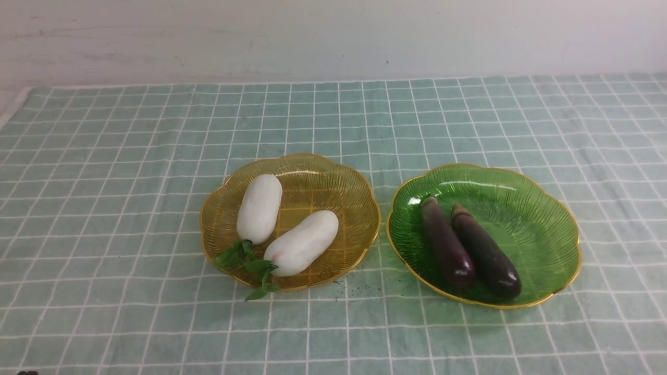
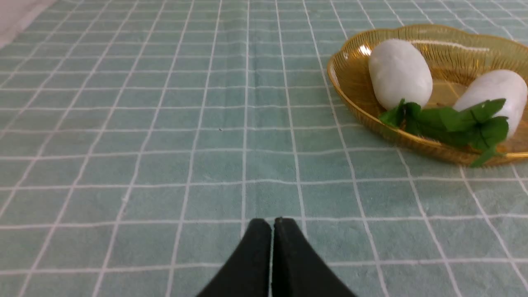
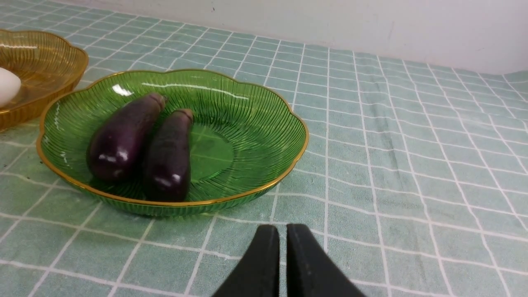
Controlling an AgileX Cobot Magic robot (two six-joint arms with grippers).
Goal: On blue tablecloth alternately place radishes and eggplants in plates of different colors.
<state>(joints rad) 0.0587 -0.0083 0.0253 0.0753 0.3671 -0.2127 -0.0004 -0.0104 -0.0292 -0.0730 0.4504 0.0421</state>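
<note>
My left pincer (image 2: 272, 222) is closed on nothing over the blue tablecloth (image 2: 165, 123); ahead and to its side, two radishes (image 2: 400, 72) lie in the amber plate (image 2: 346, 82). My right pincer (image 3: 282, 229) is closed too, empty, with the green plate (image 3: 264, 111) just ahead holding both eggplants (image 3: 123, 136).

Radishes (image 1: 284, 229) in amber; eggplants (image 1: 469, 245) green
</note>
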